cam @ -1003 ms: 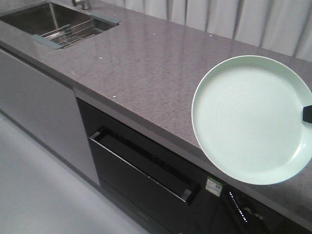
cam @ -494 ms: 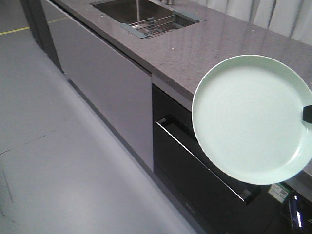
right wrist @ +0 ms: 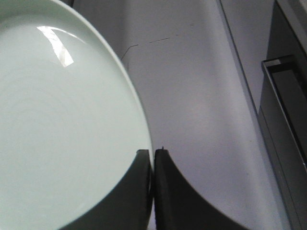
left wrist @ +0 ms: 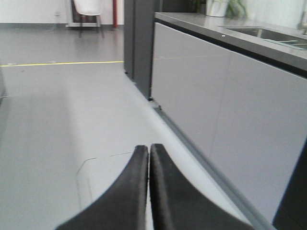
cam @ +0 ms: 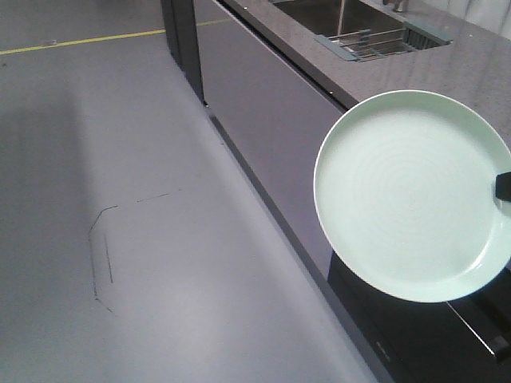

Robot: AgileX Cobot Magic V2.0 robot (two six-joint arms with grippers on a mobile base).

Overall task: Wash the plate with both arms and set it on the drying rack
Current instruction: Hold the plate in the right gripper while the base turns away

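The pale mint-green plate [cam: 411,195] is held up in the air at the right of the front view, its ringed inner face turned toward the camera. My right gripper [cam: 503,186] is shut on its right rim. In the right wrist view the plate [right wrist: 62,129] fills the left side, and the right gripper [right wrist: 152,152] pinches its edge between both fingers. The drying rack [cam: 375,44] lies across the steel sink [cam: 319,14] at the top right, far from the plate. My left gripper [left wrist: 148,147] is shut with nothing in it, above the floor.
A long grey stone counter [cam: 471,60] runs along the right with pale cabinet fronts [cam: 271,112] below. A black appliance with a handle [cam: 479,331] sits under the plate. A dark pillar [cam: 182,40] stands at the counter's end. The grey floor [cam: 120,199] carries a yellow line [cam: 80,40].
The view has swung left: counter, sink and rack slid to the upper right and more floor shows. The plate keeps its place in my right gripper.
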